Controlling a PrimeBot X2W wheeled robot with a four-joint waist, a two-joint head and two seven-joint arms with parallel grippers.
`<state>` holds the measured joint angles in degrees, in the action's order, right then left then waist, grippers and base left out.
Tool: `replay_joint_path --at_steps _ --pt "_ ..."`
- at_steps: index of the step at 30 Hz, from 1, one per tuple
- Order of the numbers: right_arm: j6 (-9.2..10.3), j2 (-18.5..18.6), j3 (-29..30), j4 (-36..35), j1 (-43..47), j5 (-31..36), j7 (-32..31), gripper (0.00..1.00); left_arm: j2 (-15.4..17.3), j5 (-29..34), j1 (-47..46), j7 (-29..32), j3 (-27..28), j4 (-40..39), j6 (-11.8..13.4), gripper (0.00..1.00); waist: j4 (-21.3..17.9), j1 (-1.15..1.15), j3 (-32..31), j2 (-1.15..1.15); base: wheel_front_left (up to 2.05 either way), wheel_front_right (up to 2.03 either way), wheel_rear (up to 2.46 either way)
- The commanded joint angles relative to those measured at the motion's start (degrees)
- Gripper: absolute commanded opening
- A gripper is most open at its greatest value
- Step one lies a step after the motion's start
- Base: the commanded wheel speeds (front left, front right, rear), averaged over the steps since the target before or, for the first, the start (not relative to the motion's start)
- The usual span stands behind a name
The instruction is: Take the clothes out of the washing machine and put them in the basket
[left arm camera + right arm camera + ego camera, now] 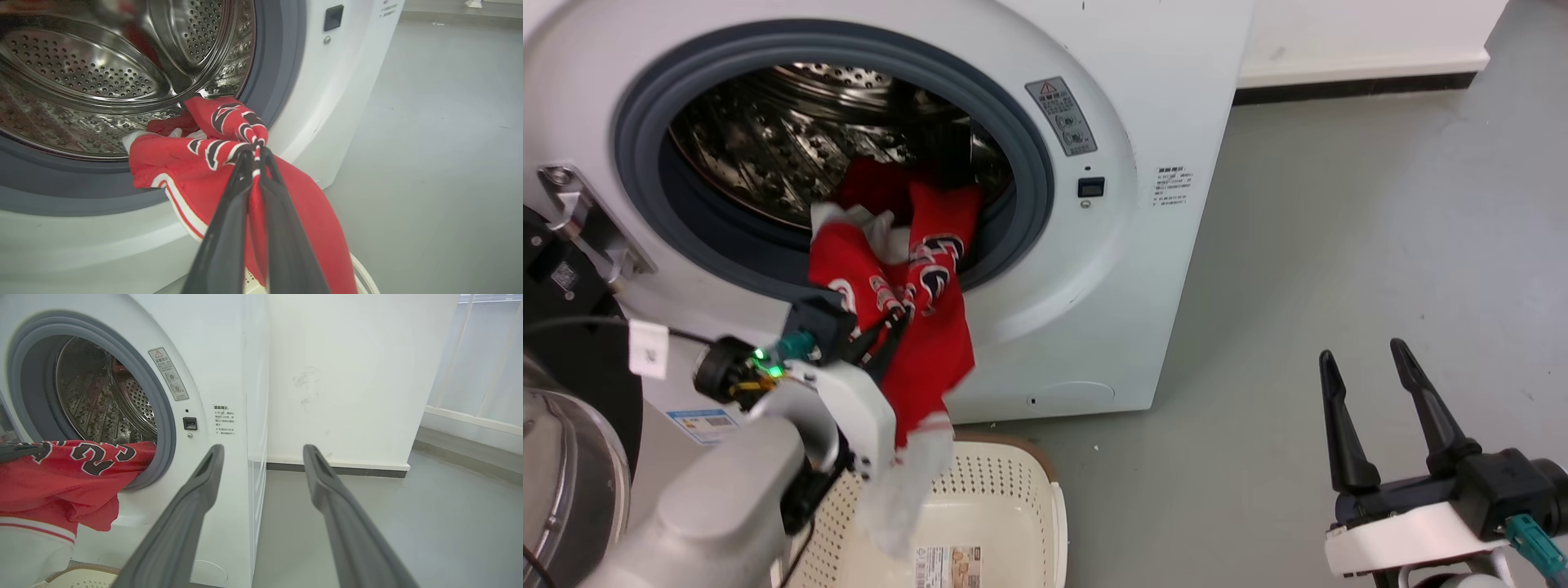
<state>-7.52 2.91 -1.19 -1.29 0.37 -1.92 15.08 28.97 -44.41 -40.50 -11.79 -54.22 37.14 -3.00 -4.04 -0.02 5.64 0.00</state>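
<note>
Red jersey clothes (931, 327) hung half out of the washing machine (1160, 163). Upper end lay inside the drum, long axis ran down over the grey ring toward the floor, and the white hem dangled over the basket (1013, 498). Left pincer (255, 152) was clenched on a bunched fold of the lettered fabric, just outside the ring. Basket sat directly below that pincer, close against the machine front. Right pincer (1364, 355) was released, empty, well apart to the right over bare floor. Judgement: left arm was nearer; the coming move called for a pull outward, then down into the basket.
</note>
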Motion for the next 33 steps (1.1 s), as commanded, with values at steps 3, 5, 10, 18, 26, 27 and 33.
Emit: replay_joint_path --at_steps 3,5,10,18,26,27,33 --pt "0.06 -0.05 0.02 0.31 1.68 0.15 0.14 1.00 0.80 -0.42 4.78 0.44 -1.06 -4.67 1.72 0.00 0.36 0.02 -2.18 0.00 0.00 0.00 0.00" --pt "0.06 -0.05 0.08 0.31 2.18 0.10 0.14 1.00 1.30 -0.95 7.45 0.94 -1.67 -7.61 2.57 0.00 0.41 0.02 -2.87 0.00 0.00 0.00 0.00" --pt "0.06 -0.05 0.15 0.50 3.14 0.15 0.14 1.00 2.26 -2.26 13.05 1.95 -2.64 -13.23 4.57 0.00 0.69 0.02 -3.69 0.00 0.00 0.00 0.00" --pt "0.05 -0.05 -0.15 0.60 2.85 -0.01 0.14 1.00 1.28 -3.66 19.08 2.48 -4.94 -15.06 5.13 0.00 0.70 0.02 -3.09 0.00 0.00 0.00 0.00" --pt "0.06 -0.05 -0.15 0.20 0.68 0.11 0.14 1.00 -1.73 -5.28 20.21 1.12 -5.50 -7.62 3.05 0.00 -0.33 0.02 0.30 0.00 0.00 0.00 0.00" --pt "0.06 -0.05 -0.11 0.08 0.40 0.14 0.14 1.00 -2.25 -5.51 20.04 0.78 -5.36 -6.21 2.83 0.00 -0.53 0.02 0.97 0.00 0.00 0.00 0.00" --pt "0.06 -0.06 0.03 -0.77 -1.95 0.26 0.14 1.00 -5.72 -6.38 17.40 -0.92 -4.26 2.83 0.71 0.00 -1.53 0.02 6.39 0.00 0.00 0.00 0.00"
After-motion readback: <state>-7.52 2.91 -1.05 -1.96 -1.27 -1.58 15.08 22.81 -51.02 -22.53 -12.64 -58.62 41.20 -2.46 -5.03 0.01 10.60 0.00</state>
